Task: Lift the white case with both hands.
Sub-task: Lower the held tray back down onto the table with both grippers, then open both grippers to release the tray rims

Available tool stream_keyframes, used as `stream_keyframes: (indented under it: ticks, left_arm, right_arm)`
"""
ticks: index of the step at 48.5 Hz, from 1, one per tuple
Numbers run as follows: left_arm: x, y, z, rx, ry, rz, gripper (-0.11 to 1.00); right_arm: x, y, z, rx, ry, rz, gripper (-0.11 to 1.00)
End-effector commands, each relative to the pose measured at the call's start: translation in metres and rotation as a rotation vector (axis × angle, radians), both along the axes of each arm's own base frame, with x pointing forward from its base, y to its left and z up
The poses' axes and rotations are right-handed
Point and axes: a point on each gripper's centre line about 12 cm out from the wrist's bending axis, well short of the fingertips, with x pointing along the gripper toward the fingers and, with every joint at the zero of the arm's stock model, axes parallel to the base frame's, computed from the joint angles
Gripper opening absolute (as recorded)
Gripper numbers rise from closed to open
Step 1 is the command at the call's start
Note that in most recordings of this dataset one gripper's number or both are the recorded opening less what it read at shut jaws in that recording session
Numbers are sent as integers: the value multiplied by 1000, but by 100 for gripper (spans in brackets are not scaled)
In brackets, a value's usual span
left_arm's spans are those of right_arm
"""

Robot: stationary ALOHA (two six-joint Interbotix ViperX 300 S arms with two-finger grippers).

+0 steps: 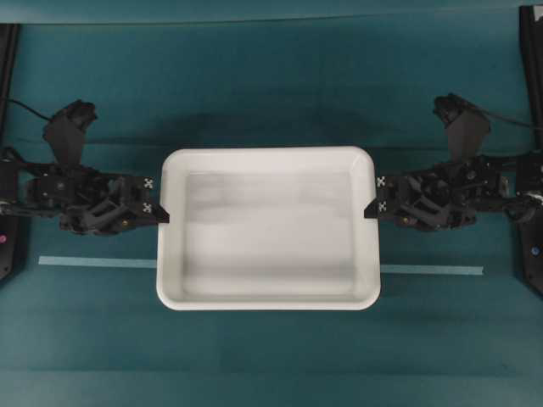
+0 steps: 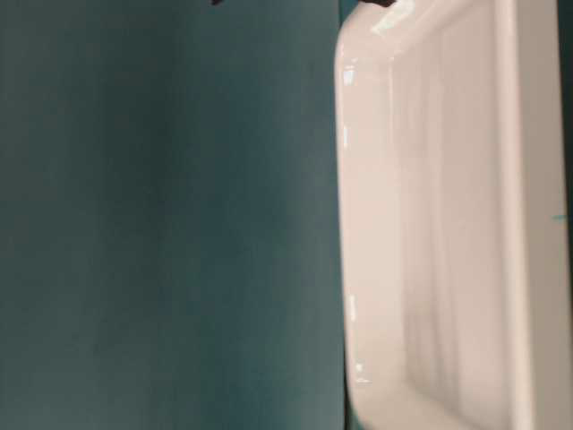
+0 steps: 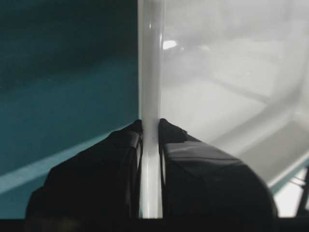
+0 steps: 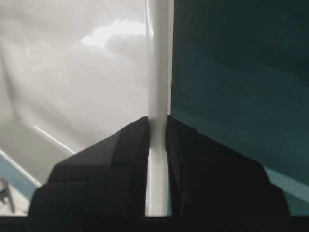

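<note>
A: Surface?
B: Teal tabletop, with a pale tape strip running left to right, passing under the white case.

A: Case position?
B: Centred between the arms, open side up, its near long edge just past the tape.

A: Left gripper?
B: Jaws nearly shut, pinching the case's left rim between them.

A: Right gripper?
B: Same on the right rim: one jaw inside the case, one outside, clamped tight.
</note>
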Motion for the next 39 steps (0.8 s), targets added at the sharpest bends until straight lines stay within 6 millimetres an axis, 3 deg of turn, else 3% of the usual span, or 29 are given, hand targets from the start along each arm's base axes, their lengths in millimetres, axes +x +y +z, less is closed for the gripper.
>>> stream_keyframes:
  ticks: [1,15,31,39]
  left_arm:
    - [-8,2,-23,-6,86,6,5]
    - [-5,2,-36,-5,101,1,5]
    - [-25,9,-40,-9,118,41,5]
    - [-23,11,-40,-9,115,47,5]
  right_arm:
    - [-12,-2,-21,1,86,2,10]
    - [-10,1,-37,5,135,15,11]
    - [-5,-1,-53,4,153,3,10]
    - [-3,-1,-53,6,152,4,10]
